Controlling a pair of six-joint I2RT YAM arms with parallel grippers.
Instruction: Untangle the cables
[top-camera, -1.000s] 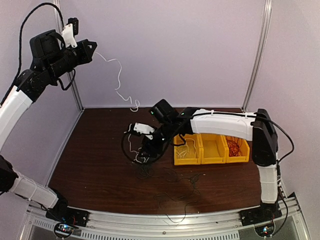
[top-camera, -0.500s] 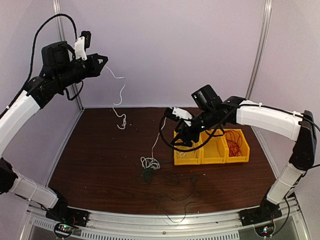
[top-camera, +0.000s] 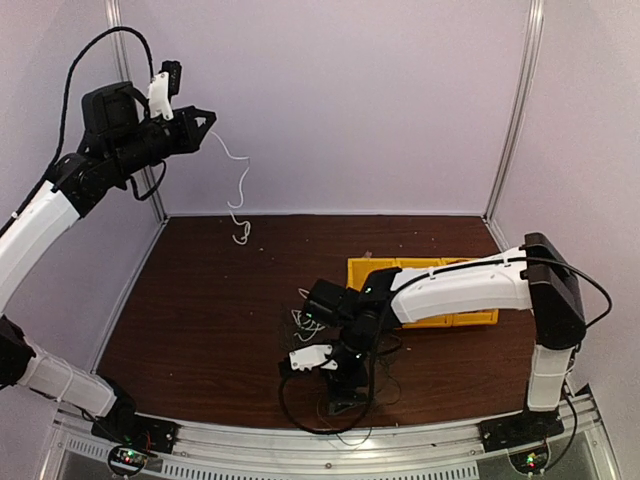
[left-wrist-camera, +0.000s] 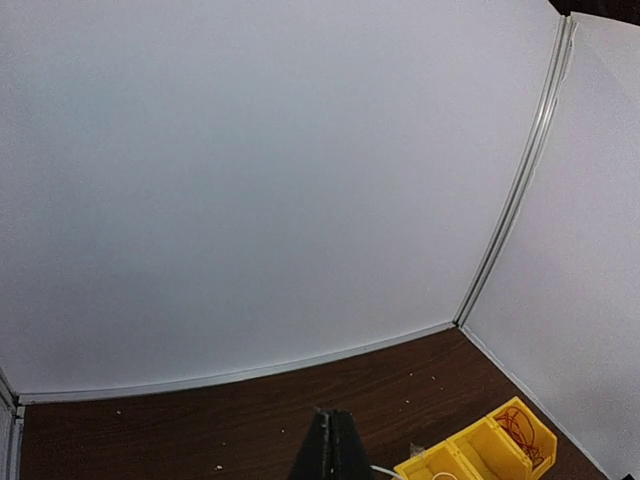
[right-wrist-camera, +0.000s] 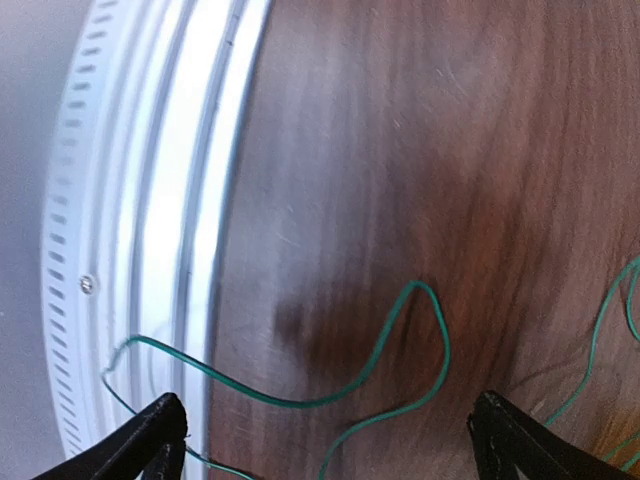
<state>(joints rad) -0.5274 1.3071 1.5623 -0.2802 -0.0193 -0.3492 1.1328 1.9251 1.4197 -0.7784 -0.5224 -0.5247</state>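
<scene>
My left gripper (top-camera: 205, 122) is raised high at the back left. It is shut on a thin white cable (top-camera: 243, 185) that hangs down to the table's back edge. In the left wrist view its fingers (left-wrist-camera: 335, 452) are pressed together, and a bit of the white cable (left-wrist-camera: 386, 471) shows beside them. My right gripper (top-camera: 345, 398) points down at the table near the front edge. It is open and empty, with a thin green cable (right-wrist-camera: 400, 335) looping between its fingertips (right-wrist-camera: 160, 432). A small white coil (top-camera: 299, 320) and thin dark cables (top-camera: 388, 358) lie by the right arm.
A row of yellow bins (top-camera: 362, 270) stands at the right, mostly hidden by my right arm. The left wrist view shows red wire in one bin (left-wrist-camera: 520, 430). The white front rail (right-wrist-camera: 150, 200) lies just in front of my right gripper.
My right arm has swung from above the yellow bins down to the front of the table, jaws open over the green cable. My left gripper has stayed raised with the white cable.
</scene>
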